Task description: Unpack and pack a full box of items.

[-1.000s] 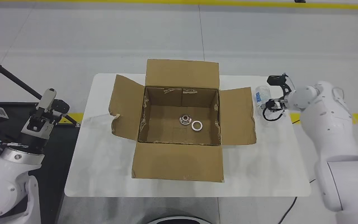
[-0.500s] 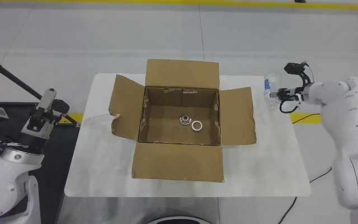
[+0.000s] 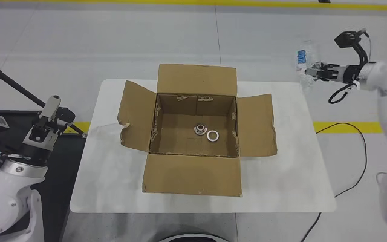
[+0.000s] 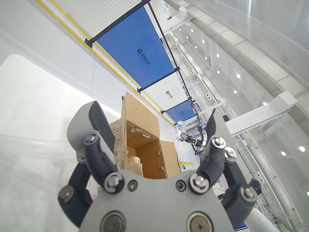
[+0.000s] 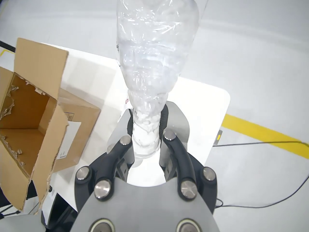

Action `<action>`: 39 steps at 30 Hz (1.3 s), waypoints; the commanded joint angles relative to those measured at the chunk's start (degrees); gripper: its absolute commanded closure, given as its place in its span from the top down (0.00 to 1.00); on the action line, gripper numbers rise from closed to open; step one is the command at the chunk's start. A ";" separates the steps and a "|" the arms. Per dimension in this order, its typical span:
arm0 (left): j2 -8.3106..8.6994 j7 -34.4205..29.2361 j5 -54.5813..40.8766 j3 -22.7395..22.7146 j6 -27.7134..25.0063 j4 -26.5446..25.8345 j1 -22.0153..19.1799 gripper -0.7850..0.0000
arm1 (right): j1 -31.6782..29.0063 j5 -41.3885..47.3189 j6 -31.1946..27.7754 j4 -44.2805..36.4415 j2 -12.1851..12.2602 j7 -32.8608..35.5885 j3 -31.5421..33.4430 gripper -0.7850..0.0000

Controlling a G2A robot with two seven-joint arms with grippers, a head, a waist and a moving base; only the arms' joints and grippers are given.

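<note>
Clear plastic bottle [image 5: 154, 56] is pinched at its neck by the right gripper [image 5: 147, 124], held past the table [image 3: 109, 181] at two o'clock from the open cardboard box [image 3: 192, 175]. At nine o'clock, the left gripper [image 4: 154, 112] is held spread and empty. Two metal rings [image 3: 206, 132] are seen inside the box.

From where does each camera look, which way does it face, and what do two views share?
Top view: overhead, facing down on the table and open box; left arm and right arm at the sides, right tool holding the bottle.
Left wrist view: beside the table, facing across and upward; left tool open.
Right wrist view: facing down along the bottle; tool shut on it.
Shared: all show the box.
</note>
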 commanded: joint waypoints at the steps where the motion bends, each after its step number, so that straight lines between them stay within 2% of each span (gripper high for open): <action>1: 0.00 0.00 0.00 0.00 0.00 0.00 0.00 1.00 | -3.06 1.67 1.23 -8.95 0.51 1.63 0.54 0.00; 7: 0.00 0.00 0.00 0.00 0.00 0.00 0.00 1.00 | -20.03 5.77 12.87 -46.72 2.97 9.29 3.89 0.00; 9: 0.00 0.00 0.00 0.00 0.00 0.00 0.00 1.00 | -25.24 6.22 15.58 -56.92 3.65 11.24 4.91 0.00; 12: 0.00 0.00 0.00 0.00 0.00 0.00 0.00 1.00 | -30.72 5.99 17.69 -67.12 4.24 12.60 5.08 0.00; 15: 0.00 0.00 0.00 0.00 0.00 0.00 0.00 1.00 | -33.44 4.29 19.31 -72.99 4.42 12.65 3.79 0.00; 20: 0.00 0.00 0.00 0.00 0.00 0.00 0.00 1.00 | -34.30 1.34 21.62 -76.75 4.16 12.04 -0.24 0.00; 28: 0.00 0.00 0.00 0.00 0.00 0.00 0.00 1.00 | -30.75 -3.42 25.44 -75.09 2.26 10.41 -11.13 0.00; 39: 0.00 0.00 0.00 0.00 0.00 0.00 0.00 1.00 | -21.82 -8.65 28.43 -63.89 -3.63 6.45 -29.21 0.00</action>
